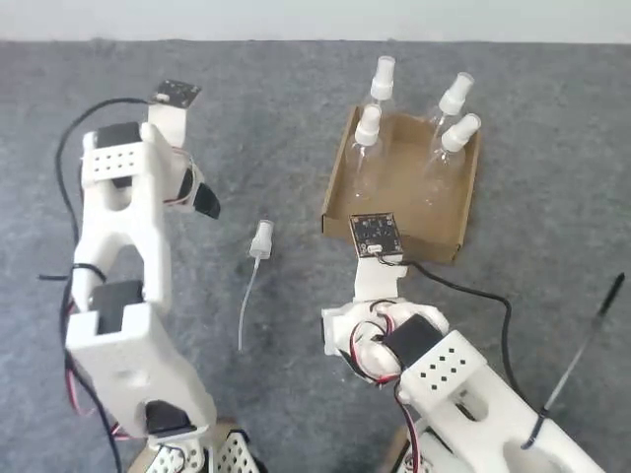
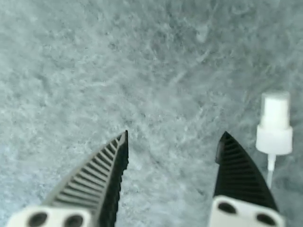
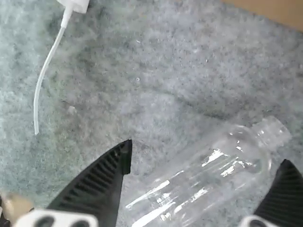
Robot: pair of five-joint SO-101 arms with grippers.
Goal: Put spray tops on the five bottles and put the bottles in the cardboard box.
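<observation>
bottle point(image 3: 203, 175) lies flat, neck toward the cardboard box point(image 1: 434, 244), between the spread jaws of the lowered right tool point(image 3: 207, 152); left tool point(image 2: 175, 134) likewise spread near the spray top point(image 2: 274, 132).

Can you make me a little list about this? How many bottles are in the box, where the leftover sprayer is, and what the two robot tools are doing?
In the box: four bottles with tops on, inside the cardboard box
Left out: one clear bottle, no top, lying on the grey carpet
Loose part: one spray top with its tube, on the carpet between the arms
Left arm: left tool open, over carpet beside the spray top
Right arm: right tool open, a finger either side of the clear bottle
</observation>
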